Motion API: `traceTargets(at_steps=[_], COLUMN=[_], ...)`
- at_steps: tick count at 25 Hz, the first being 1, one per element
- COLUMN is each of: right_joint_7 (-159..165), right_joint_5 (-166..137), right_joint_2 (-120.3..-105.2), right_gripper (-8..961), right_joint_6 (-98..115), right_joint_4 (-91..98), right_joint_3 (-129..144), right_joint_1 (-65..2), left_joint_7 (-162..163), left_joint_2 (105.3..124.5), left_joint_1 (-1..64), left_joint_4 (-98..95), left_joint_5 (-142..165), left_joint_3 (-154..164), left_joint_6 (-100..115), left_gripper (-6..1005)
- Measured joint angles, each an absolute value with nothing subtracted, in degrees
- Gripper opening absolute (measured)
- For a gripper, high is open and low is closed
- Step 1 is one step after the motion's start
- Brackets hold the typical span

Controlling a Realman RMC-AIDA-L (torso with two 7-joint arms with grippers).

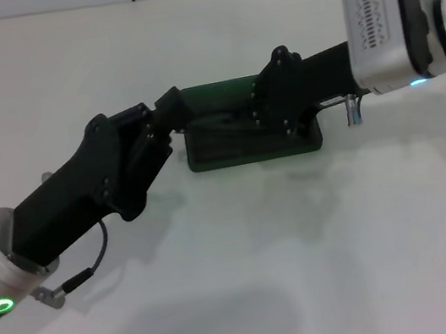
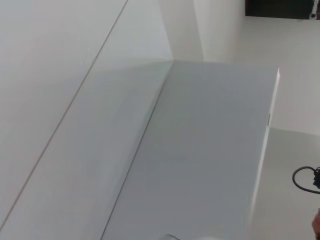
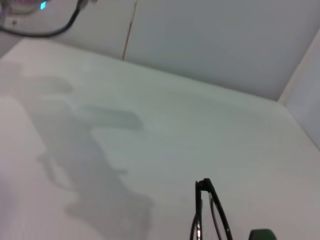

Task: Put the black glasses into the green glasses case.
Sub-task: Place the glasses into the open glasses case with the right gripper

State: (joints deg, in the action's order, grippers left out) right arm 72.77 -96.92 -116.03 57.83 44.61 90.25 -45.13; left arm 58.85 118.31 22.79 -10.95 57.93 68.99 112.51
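The green glasses case lies open mid-table, its lid raised at the back. My right gripper reaches in from the right over the case's right half and is shut on the black glasses, whose thin frame stretches across the dark inside of the case. In the right wrist view the glasses show close up, with a bit of the green case beside them. My left gripper reaches in from the lower left and is held high above the table near the case's left end.
The white table spreads around the case. A small grey metal peg hangs from my right wrist just right of the case. A cable loops under my left arm.
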Motion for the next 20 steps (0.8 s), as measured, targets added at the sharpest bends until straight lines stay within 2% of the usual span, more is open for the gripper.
traceTargets(at_steps=[20], right_joint_7=[72.95], right_joint_5=[-99.76], right_joint_2=[-116.18], right_gripper=[55], right_joint_6=[49.31], right_joint_4=[43.74], right_joint_3=[94.68], right_joint_1=[-44.98], left_joint_7=[58.71], left_joint_2=[118.69], left_joint_1=[23.84], left_joint_4=[-10.65], left_joint_5=[57.78], left_joint_3=[68.99], left_joint_6=[110.95], left_gripper=[39])
